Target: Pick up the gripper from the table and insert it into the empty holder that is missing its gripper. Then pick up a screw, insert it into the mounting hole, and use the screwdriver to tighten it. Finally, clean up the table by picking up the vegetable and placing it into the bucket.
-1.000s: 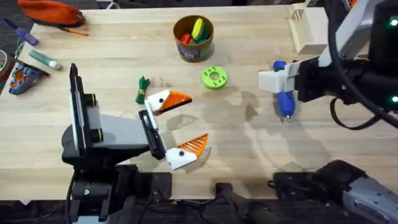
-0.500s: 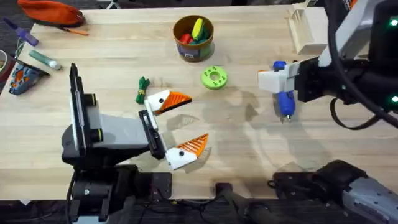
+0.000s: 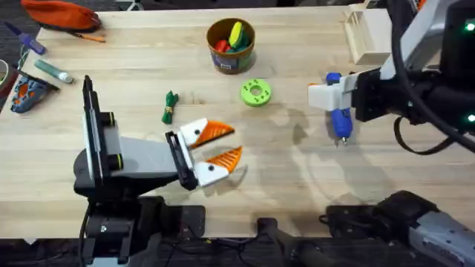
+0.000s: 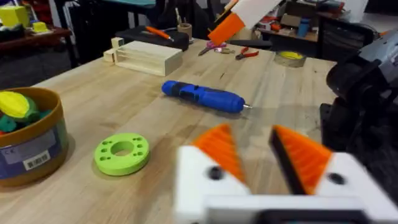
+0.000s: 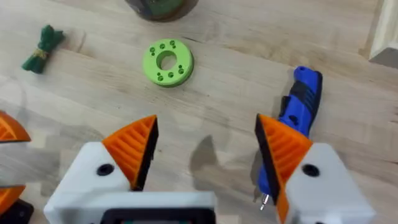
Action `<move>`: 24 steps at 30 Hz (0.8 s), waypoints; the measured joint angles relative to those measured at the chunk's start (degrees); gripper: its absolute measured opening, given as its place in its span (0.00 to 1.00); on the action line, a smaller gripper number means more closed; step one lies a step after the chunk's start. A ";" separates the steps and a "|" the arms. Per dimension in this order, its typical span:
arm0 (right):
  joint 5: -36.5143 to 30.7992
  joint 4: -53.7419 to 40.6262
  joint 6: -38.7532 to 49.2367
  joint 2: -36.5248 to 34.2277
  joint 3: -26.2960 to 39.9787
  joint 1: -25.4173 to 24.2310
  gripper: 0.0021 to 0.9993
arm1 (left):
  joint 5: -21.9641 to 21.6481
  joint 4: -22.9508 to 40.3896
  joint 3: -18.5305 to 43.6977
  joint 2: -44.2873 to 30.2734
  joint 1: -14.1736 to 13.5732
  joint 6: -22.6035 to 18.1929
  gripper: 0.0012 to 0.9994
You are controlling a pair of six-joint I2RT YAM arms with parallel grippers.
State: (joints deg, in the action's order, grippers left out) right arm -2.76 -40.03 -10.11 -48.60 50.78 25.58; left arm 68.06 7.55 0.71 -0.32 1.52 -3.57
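Screwdriver (image 3: 339, 117), blue with a thin metal tip, lies flat on the wooden table (image 3: 297, 170) beneath the right gripper (image 5: 208, 152), whose 2 orange-padded fingers stand wide apart above it. Left gripper (image 3: 217, 146) hovers over the table's middle with a narrow gap between its fingers, holding nothing. Green toy vegetable (image 3: 169, 106) lies near it, well apart from the mustard-yellow bucket (image 3: 231, 45) and green ring-shaped disc (image 3: 255, 92).

Bare counter (image 3: 297, 185) spreads across the lower middle of the overhead frame. Above it the green disc (image 3: 255, 93) sits between the vegetable (image 3: 169, 106) and the screwdriver (image 3: 339, 119), with the bucket (image 3: 231, 44) behind, near the top.
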 joint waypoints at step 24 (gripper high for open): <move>0.00 0.00 0.00 0.00 0.00 0.00 0.91 | 0.08 0.02 0.00 0.00 0.00 -0.11 0.01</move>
State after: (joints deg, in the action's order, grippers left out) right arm -2.76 -40.03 -10.11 -48.60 50.78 25.58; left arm 68.14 7.57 0.71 -0.32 1.52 -3.68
